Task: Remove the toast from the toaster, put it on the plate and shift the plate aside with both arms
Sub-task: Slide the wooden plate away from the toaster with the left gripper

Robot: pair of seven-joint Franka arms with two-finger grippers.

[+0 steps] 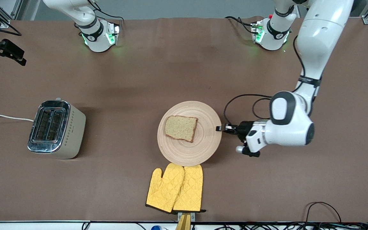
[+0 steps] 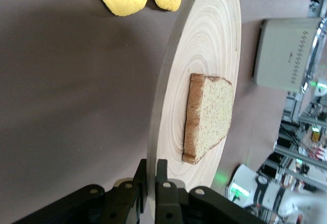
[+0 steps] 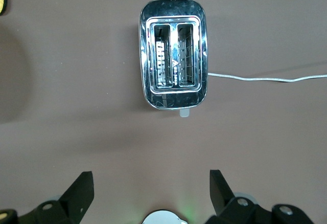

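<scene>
Looking from the right arm's end of the table across: toaster sitting with both slots empty, white cord trailing off toward the table edge. Right gripper hanging up over the toaster, fingers spread wide, nothing in them, just waiting. Mid-table, toast already lying flat on the plate, so that part looks done. Yellow oven mitts just nearer the front camera than the plate, about touching its rim. Toward the left arm's end, left gripper clenched on the plate's edge. Still left, by the look of it: sliding the plate aside.
</scene>
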